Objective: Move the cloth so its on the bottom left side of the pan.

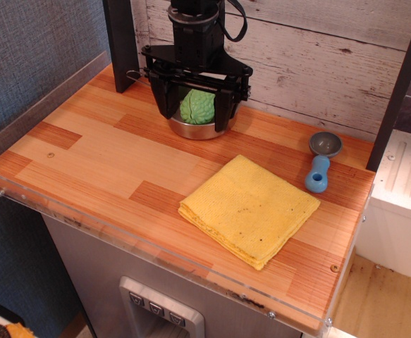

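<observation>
Gripper (pixel 195 113) up at the back of the counter, fingers spread wide, hanging over the pan (pixel 202 127). Black fingers (pixel 166 98) framing a green leafy ball (pixel 196 106) sitting in the pan; whether touching it, cannot tell. Pan close to the whitewashed plank wall (pixel 311 63), just right of a dark upright post (pixel 123 42). Cloth (pixel 249 208) lying flat and folded on the wooden counter (pixel 99 148), front right of the pan, well apart from it, one corner pointing at the front edge. Small dark specks on its near half. Grey scoop with blue handle (pixel 321 160) just beyond the cloth's right corner, not touching. Clear plastic guard (pixel 22 113) along the counter's front edge.
</observation>
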{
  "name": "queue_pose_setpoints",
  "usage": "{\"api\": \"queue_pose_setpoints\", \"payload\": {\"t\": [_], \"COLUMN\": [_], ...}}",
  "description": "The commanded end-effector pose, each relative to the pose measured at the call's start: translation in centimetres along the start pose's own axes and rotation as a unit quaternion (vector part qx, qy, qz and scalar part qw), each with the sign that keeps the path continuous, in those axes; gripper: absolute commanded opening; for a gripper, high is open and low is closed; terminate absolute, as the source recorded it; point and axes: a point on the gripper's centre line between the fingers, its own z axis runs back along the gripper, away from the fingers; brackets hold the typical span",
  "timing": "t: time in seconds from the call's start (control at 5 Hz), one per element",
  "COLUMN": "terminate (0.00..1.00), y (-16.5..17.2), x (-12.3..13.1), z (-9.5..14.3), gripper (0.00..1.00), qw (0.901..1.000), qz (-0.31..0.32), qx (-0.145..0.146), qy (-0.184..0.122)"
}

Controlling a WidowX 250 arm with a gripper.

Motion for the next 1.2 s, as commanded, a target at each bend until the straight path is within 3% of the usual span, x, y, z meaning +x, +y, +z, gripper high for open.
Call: {"api": "queue_pose_setpoints", "payload": {"t": [0.0, 0.2, 0.4, 0.6, 1.0], "terminate": [0.00, 0.00, 0.00, 0.00, 0.00], "y": [0.0, -2.5, -5.3, -6.8, -6.2], "x": [0.0, -1.1, -2.7, -3.6, -2.8], "z": [0.0, -0.8, -2.8, -4.7, -7.6], "gripper": [1.00, 1.00, 1.00, 1.00, 1.00], "qw": [1.0000, 0.9973, 0.9911, 0.9893, 0.9909], "qz": [0.000, -0.061, -0.126, -0.143, -0.134], "qx": [0.000, -0.034, -0.037, -0.025, 0.005], "qy": [0.000, -0.022, -0.025, -0.012, 0.010]}}
